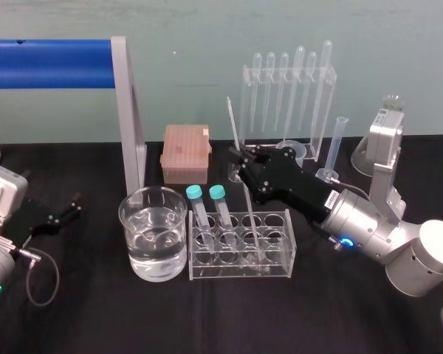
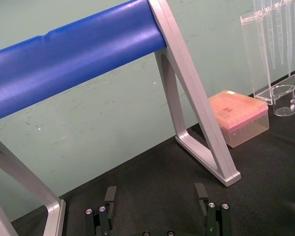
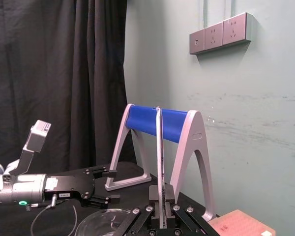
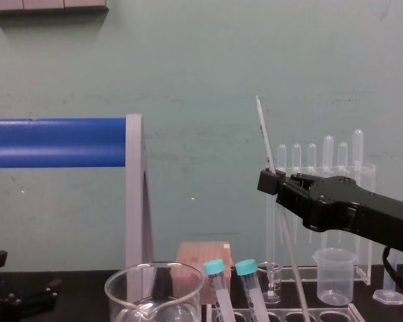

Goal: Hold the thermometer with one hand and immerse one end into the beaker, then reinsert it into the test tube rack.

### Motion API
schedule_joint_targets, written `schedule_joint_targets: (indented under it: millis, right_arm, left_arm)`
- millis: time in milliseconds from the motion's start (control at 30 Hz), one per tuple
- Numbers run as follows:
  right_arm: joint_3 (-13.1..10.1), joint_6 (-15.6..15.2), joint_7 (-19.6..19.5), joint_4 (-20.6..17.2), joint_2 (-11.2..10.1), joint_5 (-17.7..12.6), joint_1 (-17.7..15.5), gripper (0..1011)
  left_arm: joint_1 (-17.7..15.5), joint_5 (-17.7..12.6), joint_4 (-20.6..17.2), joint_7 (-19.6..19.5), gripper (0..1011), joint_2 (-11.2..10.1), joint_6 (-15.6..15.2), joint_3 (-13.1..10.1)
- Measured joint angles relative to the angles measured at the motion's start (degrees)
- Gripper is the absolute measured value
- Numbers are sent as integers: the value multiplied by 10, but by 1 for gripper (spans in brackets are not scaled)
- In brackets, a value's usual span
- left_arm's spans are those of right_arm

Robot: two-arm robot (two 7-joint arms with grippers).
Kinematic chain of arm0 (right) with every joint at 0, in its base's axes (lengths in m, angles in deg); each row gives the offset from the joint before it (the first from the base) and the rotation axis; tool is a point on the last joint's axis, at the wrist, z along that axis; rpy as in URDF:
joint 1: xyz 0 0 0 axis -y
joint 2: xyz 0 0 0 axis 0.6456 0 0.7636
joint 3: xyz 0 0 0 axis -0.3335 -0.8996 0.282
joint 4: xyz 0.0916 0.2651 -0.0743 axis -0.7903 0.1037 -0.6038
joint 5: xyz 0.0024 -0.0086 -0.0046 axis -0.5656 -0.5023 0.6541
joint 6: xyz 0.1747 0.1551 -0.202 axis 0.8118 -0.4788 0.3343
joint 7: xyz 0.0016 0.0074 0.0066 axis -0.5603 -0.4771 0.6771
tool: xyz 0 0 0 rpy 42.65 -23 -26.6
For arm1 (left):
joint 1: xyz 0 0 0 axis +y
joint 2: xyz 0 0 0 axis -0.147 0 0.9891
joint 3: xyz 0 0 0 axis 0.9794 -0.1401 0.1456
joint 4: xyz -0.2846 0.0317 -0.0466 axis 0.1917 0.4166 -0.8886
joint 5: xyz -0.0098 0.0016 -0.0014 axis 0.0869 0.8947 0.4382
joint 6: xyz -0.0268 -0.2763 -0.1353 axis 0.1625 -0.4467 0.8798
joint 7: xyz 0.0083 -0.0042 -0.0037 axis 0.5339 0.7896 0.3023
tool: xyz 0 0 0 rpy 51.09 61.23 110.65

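right hand: closed on thermometer, above rear of test tube rack
thermometer: tilted, lower end inside rack
test tube rack: on black surface
beaker: just left of rack
left hand: fingers apart, well left of rack

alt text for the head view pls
The right tool grips the tilted thermometer, its lower end in the rack. A beaker stands left of the rack; the left tool lies open at far left.
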Motion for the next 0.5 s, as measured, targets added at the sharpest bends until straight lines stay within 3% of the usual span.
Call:
schedule_joint_targets:
  millis: [67,500]
  right_arm:
    - [0,0,0,0,0,0,0,73]
    - [-1,-1,0,-1,-1,-1,-1,496]
  left_arm:
    - [0,0,0,0,1008,0,0,0]
    - [0,0,0,0,1008,0,0,0]
